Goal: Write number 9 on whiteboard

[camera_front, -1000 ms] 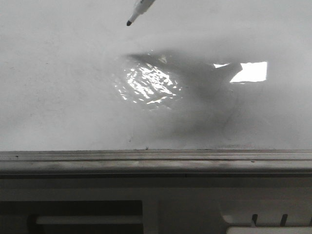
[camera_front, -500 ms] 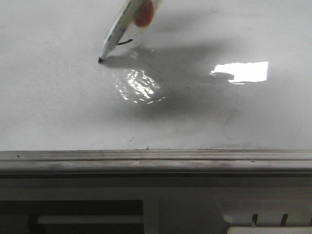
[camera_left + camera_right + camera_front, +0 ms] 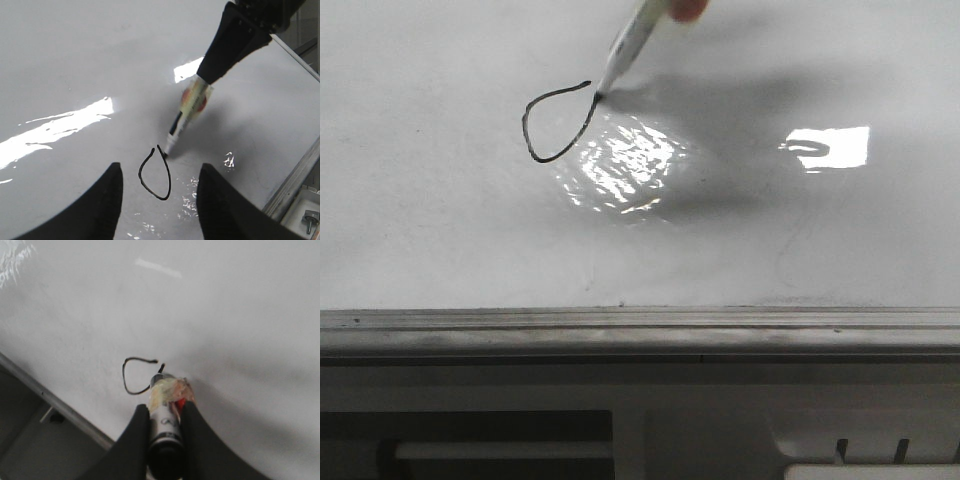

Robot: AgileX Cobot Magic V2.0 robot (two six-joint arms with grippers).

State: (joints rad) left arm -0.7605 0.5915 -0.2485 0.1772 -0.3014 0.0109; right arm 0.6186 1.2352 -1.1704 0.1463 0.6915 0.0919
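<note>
The marker (image 3: 625,48) is clamped between the jaws of the right gripper (image 3: 163,416), its tip pressed to the whiteboard (image 3: 440,230) right at the upper right of the loop. The number 9 (image 3: 558,122) is only half there: a rounded loop is drawn, the stem is not yet seen. The marker's long axis is tilted, barrel leaning up and away from the loop, so the stem is judged to be pulled straight down toward the grey rail (image 3: 640,330) from the tip. The left gripper (image 3: 159,200) is held above the board beside the loop, jaws apart and empty. Compared with 0.5 s ago, when only a short dash was inked and the tip sat at the far left, the loop is now nearly closed.
</note>
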